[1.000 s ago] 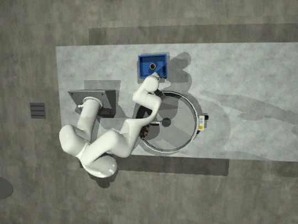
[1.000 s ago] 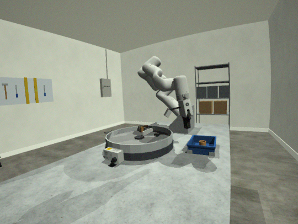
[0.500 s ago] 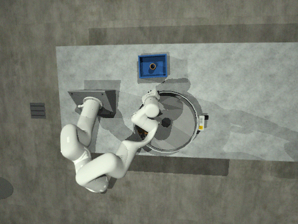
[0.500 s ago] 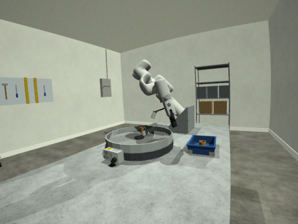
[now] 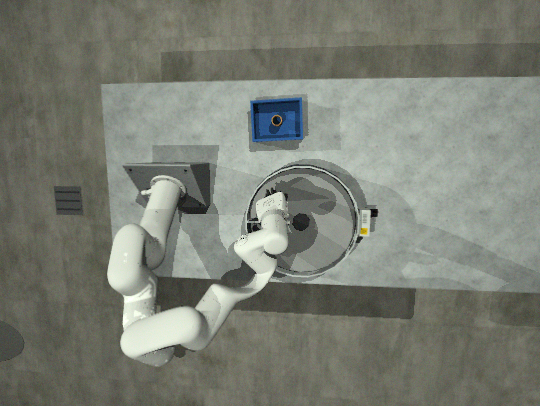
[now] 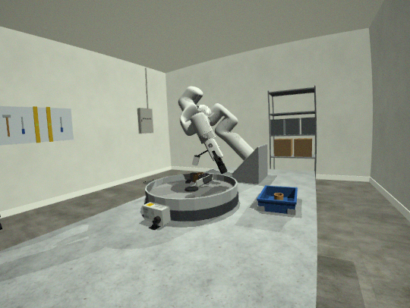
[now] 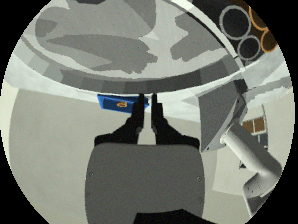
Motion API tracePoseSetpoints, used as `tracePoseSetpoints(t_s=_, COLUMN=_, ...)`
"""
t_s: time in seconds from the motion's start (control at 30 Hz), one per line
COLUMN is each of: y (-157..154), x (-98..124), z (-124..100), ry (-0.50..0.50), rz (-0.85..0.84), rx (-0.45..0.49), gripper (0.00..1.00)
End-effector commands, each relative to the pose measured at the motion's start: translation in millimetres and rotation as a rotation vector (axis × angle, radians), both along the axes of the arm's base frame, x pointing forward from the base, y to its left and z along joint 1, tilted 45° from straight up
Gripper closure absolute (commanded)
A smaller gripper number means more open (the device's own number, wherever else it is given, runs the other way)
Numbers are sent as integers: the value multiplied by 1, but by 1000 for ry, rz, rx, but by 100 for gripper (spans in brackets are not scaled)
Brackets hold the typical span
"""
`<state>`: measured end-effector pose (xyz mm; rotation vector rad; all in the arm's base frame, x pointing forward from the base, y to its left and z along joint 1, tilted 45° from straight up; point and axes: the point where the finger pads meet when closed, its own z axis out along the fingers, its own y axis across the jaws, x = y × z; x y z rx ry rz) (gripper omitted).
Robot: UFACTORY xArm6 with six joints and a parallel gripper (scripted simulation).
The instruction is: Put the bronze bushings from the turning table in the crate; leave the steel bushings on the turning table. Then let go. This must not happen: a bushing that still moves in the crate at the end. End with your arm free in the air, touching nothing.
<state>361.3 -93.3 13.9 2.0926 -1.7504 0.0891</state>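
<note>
White, smooth-jointed arm [image 5: 150, 280] is reaching over the far part of the round turning table [image 5: 350, 200], a shallow grey disc with a raised pale rim and a dark band around its side. The gripper [image 6: 220, 167] is hanging tilted above the disc's far edge, with its black fingers sitting slightly apart and nothing between them.

Blue crate [image 5: 299, 112], a small rectangular plastic-looking box, is sitting on the pale mottled counter [image 5: 425, 130] just beyond the turning table. One bronze bushing [image 5: 276, 120], a short orange-brown ring, is lying inside the crate.

In the wrist view a cluster of bushings is showing at the upper right on the disc: two grey steel bushings [image 7: 236, 22] look like hollow tubes seen end on, and two orange-brown bushings are beside them, partly cut off by the edge. In the exterior view the same cluster [image 6: 197, 176] is sitting on the far side of the disc under the gripper, too small to count.

A small white box with a yellow label [image 6: 155, 213] is attached to the table's near side. A metal shelf rack [image 6: 314, 114] is standing by the far wall.
</note>
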Motion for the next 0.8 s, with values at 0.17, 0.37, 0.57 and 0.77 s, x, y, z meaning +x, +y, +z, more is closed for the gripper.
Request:
tracePoseSetpoints(t_s=0.17, y=-42, x=-13, z=49, ry=-44, rz=-90, rx=94, gripper=89)
tracePoseSetpoints(t_s=0.37, y=-65, x=-20, z=74, ry=-68, rz=-143, rx=141, gripper=89)
tracePoseSetpoints(t_s=0.57, y=-85, x=-27, z=95, ry=-89, rz=-186, rx=181, gripper=89)
tracePoseSetpoints(t_s=0.77, y=-105, x=-33, z=116, ry=-109, rz=-231, rx=220, gripper=89)
